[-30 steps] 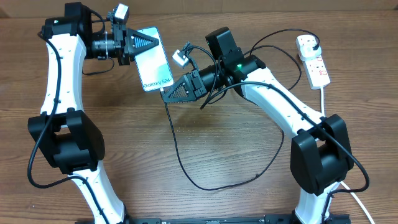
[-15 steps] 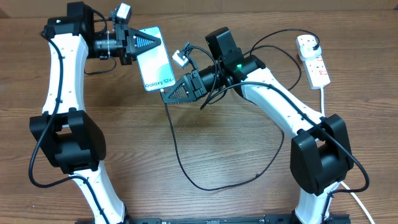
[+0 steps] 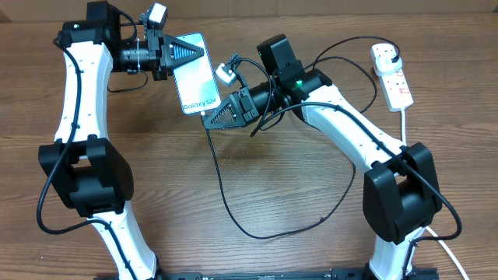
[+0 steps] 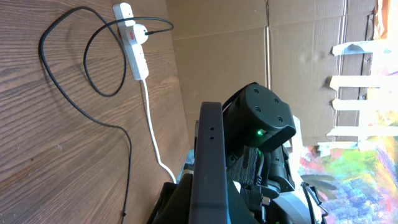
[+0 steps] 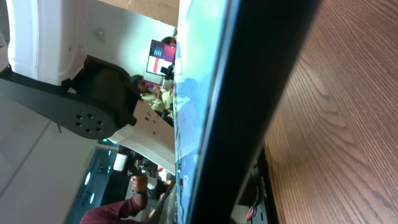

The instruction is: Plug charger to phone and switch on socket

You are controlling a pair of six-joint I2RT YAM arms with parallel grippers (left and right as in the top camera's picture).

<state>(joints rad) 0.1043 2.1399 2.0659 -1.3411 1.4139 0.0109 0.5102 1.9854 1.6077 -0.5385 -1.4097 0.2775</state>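
We are gripping the phone (image 3: 194, 82) by its far-left edge in the left end effector (image 3: 200, 53) above the counter (image 3: 171, 175), while our right end effector (image 3: 206, 120), reaching left, is pinching the charger (image 3: 225, 201) at the phone's near end.

phone (image 3: 196, 74) shifted slightly upward and rightward in the overhead view, left gripper (image 3: 204, 52), clamped on its edge, carried along by the same small amount
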